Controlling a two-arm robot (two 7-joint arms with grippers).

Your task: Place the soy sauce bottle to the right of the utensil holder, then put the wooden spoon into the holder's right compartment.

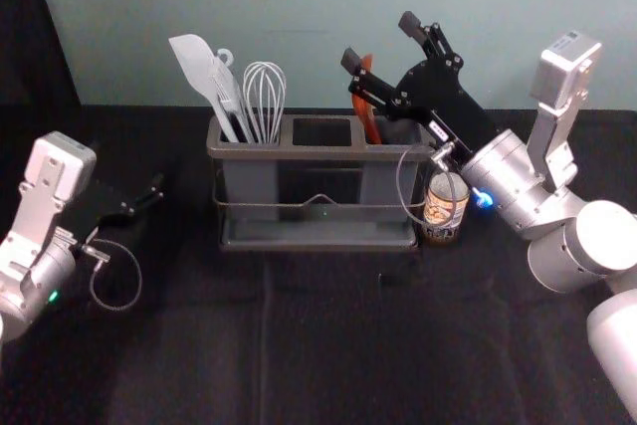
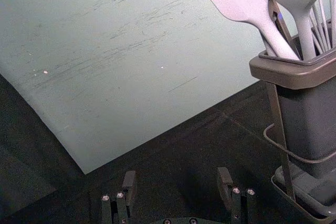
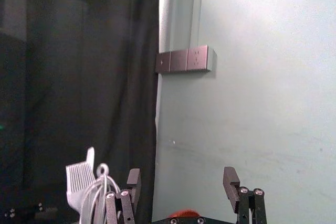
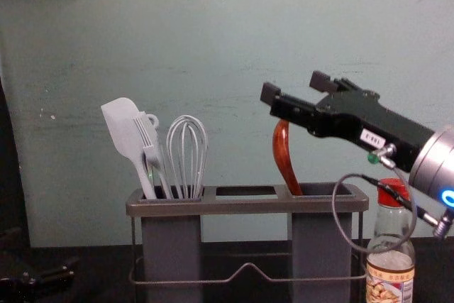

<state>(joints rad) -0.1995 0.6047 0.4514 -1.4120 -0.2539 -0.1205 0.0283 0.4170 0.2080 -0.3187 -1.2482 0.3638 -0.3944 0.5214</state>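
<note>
The wooden spoon (image 4: 284, 155) stands in the right compartment of the utensil holder (image 4: 241, 207), long axis near upright, top tipped toward the holder's middle. The soy sauce bottle (image 4: 389, 246) stands upright, red cap up, just right of the holder. The right end effector (image 1: 379, 41), released, hangs above the holder's right part; the left end effector (image 1: 157, 189), also spread, is left of it.
</note>
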